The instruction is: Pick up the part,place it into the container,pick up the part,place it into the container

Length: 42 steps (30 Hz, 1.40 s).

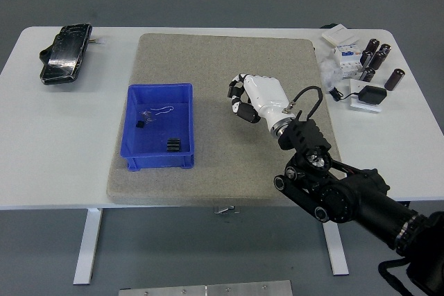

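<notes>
My right hand [239, 100], white with black finger joints, hovers over the grey mat [222, 53] a little right of the blue container [130, 124]. Its fingers are curled tight around a small dark part that I can barely make out. Inside the container lie two small black parts [174, 145] and a thin pale wire-like piece [160, 110]. The black right arm [333, 188] reaches in from the lower right corner. My left arm does not show.
A black device [66, 53] lies at the table's far left. At the back right are dark cylinders [375, 53], white boxes [345, 57] and a black item [372, 94] with a cable. Bare mat lies between hand and container.
</notes>
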Motion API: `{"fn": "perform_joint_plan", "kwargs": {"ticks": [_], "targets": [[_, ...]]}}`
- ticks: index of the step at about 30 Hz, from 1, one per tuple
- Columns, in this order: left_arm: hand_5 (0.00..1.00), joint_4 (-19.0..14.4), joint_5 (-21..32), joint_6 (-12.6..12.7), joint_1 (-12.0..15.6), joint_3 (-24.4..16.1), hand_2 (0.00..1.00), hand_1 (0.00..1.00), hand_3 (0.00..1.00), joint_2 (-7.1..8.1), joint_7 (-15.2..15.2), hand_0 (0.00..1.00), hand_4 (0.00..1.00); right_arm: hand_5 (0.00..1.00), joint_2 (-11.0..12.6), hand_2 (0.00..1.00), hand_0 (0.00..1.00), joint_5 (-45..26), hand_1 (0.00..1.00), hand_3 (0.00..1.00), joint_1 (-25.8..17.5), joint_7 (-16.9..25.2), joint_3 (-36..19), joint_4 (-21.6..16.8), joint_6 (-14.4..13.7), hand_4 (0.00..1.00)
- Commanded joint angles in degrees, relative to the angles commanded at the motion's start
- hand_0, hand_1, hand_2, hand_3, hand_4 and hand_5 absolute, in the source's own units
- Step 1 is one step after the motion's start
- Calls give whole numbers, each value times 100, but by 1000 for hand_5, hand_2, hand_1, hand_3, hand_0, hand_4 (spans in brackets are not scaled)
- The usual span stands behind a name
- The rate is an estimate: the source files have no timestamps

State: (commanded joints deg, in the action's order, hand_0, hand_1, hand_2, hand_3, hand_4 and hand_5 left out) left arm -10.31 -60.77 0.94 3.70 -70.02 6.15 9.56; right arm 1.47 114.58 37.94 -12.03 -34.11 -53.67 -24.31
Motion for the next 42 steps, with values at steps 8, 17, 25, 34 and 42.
{"fn": "perform_joint_plan", "kwargs": {"ticks": [8, 17, 25, 34, 42], "targets": [[282, 0, 29, 5, -6, 13, 580, 608, 586, -3, 9, 637, 711, 2, -147, 449, 558, 203, 429, 485, -2, 70, 591, -921, 10, 48], [310, 0, 33, 11, -3, 10, 578, 609, 583, 8, 22, 637, 683, 183, -147, 836, 929, 324, 857, 753, -2, 132, 636, -990, -20, 422], [348, 0, 29, 5, -16, 11, 574, 608, 577, 7, 22, 638, 583, 198, -147, 850, 954, 309, 873, 779, -15, 76, 792, -906, 47, 466], [343, 0, 29, 3, -9, 9, 576, 608, 579, 10, 26, 637, 634, 218, -140, 836, 933, -293, 850, 777, -249, 491, 2, -1188, -229, 504], [338, 0, 64, 7, 55, 16, 576, 608, 581, 25, 28, 638, 644, 223, 356, 795, 868, -1365, 800, 758, -761, 1421, -1364, -1418, -73, 513]]}}
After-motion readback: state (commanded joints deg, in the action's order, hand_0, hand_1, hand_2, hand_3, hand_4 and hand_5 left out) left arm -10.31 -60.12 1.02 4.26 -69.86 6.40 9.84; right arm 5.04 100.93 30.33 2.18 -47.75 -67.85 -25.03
